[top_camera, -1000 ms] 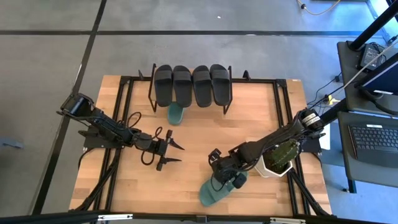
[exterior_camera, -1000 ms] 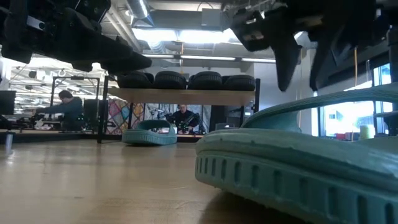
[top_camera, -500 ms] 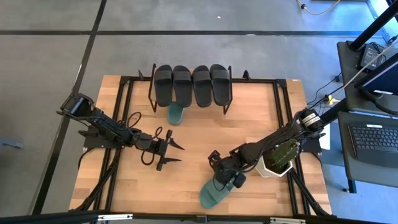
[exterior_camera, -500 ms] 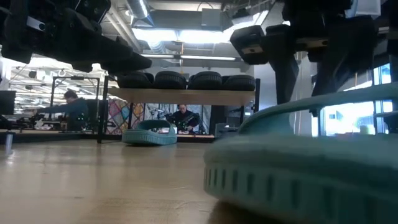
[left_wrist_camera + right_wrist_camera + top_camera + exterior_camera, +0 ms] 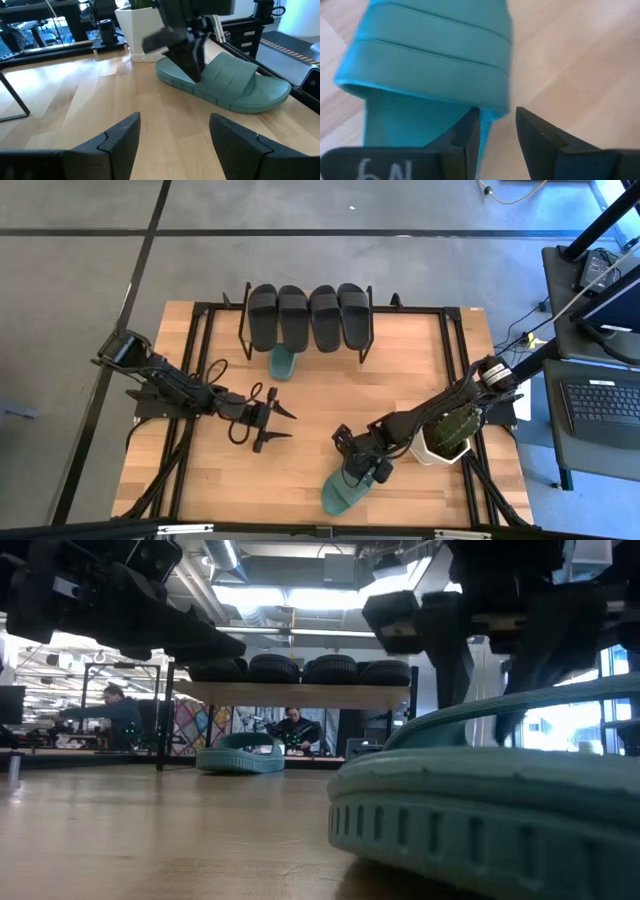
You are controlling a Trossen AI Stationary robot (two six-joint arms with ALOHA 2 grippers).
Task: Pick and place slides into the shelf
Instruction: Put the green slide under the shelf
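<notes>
Tabletop (image 5: 400, 380) of pale wood fills the high view, with the shelf (image 5: 305, 320) standing at its far edge. Four black slides (image 5: 308, 315) lie side by side on the shelf's top board, and a teal slide (image 5: 283, 363) sits beneath it with its end poking out toward the table's middle. A white planter (image 5: 440, 445) with a green plant stands near the table's right edge.

A second teal slide (image 5: 343, 491) lies near the front edge of the table. The right gripper (image 5: 362, 470) is down over this slide's strap end. In the right wrist view its fingers (image 5: 470, 132) stand narrowly parted, one against the edge of the strap and sole and the other over bare wood beside it; whether they actually pinch the slide (image 5: 430, 65) is hard to tell from this angle.

The left gripper (image 5: 278, 425) hangs over the left-centre of the table, well apart from both teal slides, its fingers (image 5: 122, 137) spread wide with nothing between them.

Two people (image 5: 112, 710) show in the room beyond the table in the low view.
</notes>
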